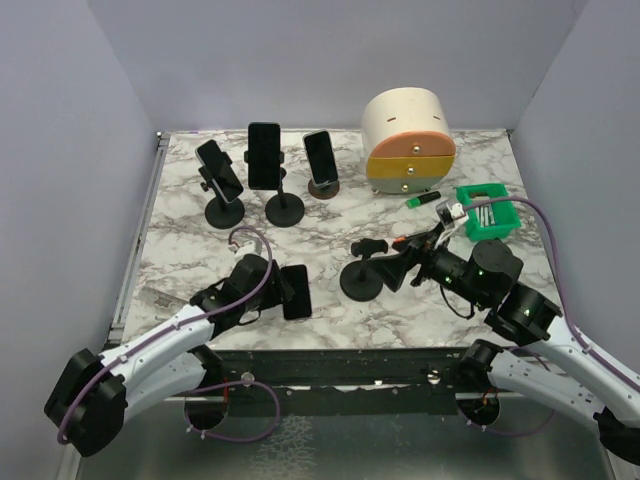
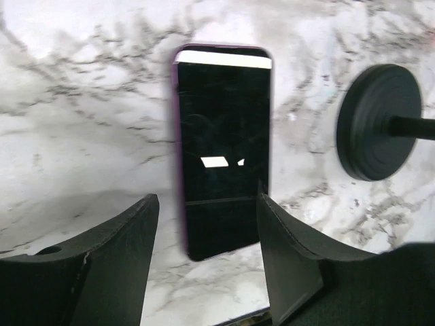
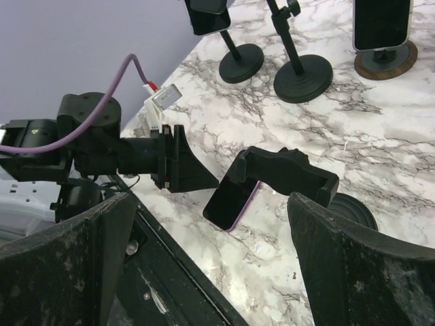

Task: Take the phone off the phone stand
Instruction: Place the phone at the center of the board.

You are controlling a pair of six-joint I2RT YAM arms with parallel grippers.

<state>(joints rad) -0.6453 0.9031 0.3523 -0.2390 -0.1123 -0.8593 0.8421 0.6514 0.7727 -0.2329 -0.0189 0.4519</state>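
Evidently rests phone point(image 2: 224, 136) flat on surface point(image 1: 180, 240), left tool point(image 2: 207, 202) spread; flanks empty phone stand point(image 3: 285, 173) with wide-spread right tool point(image 3: 211, 198) for steadying.

Lab booth: plain walls point(image 1: 300, 60), marble tabletop point(image 1: 320, 215)

Loads of bare surface point(image 1: 180, 250) was free on the left side. The empty stand point(image 1: 361, 278) stood right between the left gripper point(image 1: 282, 290) and the right gripper point(image 1: 398, 268), with the phone point(image 1: 296, 291) flat beside its base. Back-row stands point(image 1: 284, 208) were close together.
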